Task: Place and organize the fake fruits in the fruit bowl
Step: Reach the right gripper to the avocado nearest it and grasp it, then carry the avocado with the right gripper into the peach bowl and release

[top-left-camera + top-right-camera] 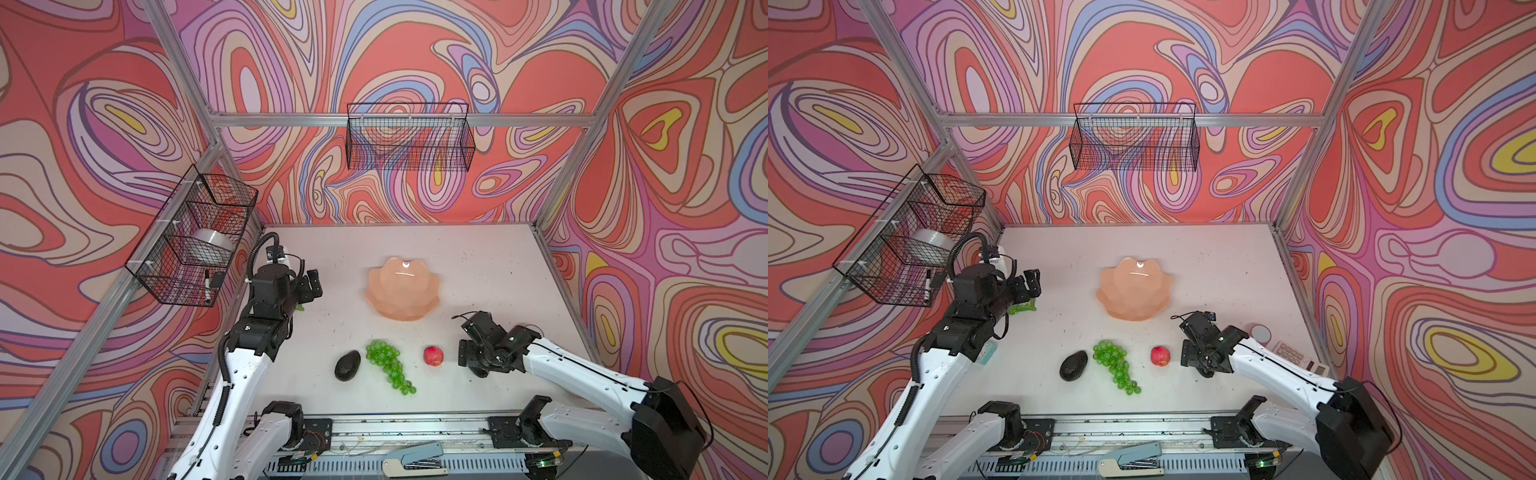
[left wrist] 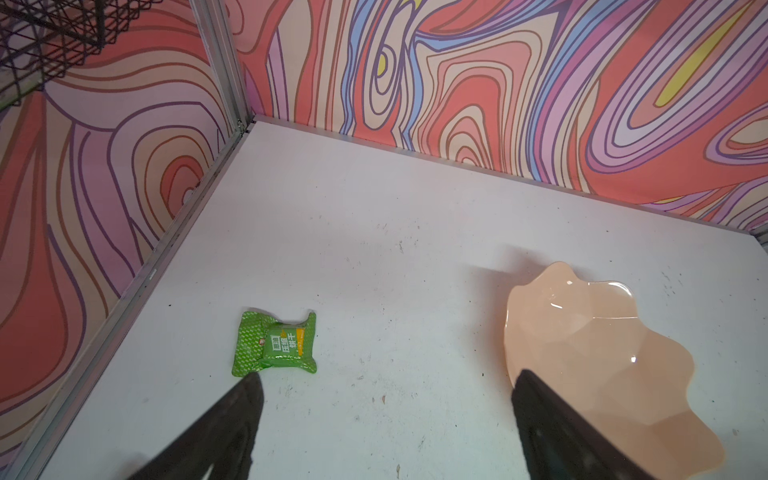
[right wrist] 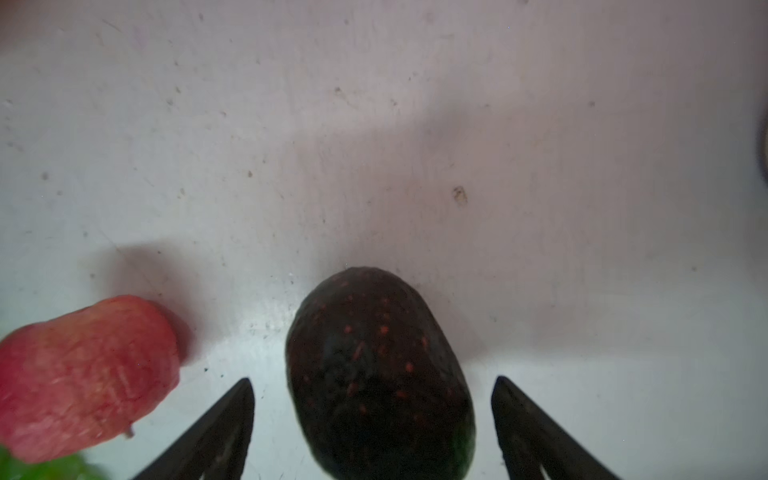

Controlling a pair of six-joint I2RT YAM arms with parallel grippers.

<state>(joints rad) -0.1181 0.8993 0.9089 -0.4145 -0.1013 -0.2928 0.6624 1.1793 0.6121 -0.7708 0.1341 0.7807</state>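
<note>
Avocado [image 3: 380, 374] between right end effector [image 3: 373, 379] jaws

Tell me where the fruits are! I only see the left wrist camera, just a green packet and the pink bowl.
Observer: Three lie in a row on the table, on the near side of the fruit bowl: a dark avocado, green grapes and a red apple.
Operator: Is that all of them?
Observer: No. The right wrist view shows a second avocado beside the apple, between the open right fingers, which don't touch it.
Operator: Is anything in the bowl yet?
Observer: No. In both top views the whole fruit bowl is empty.
</note>
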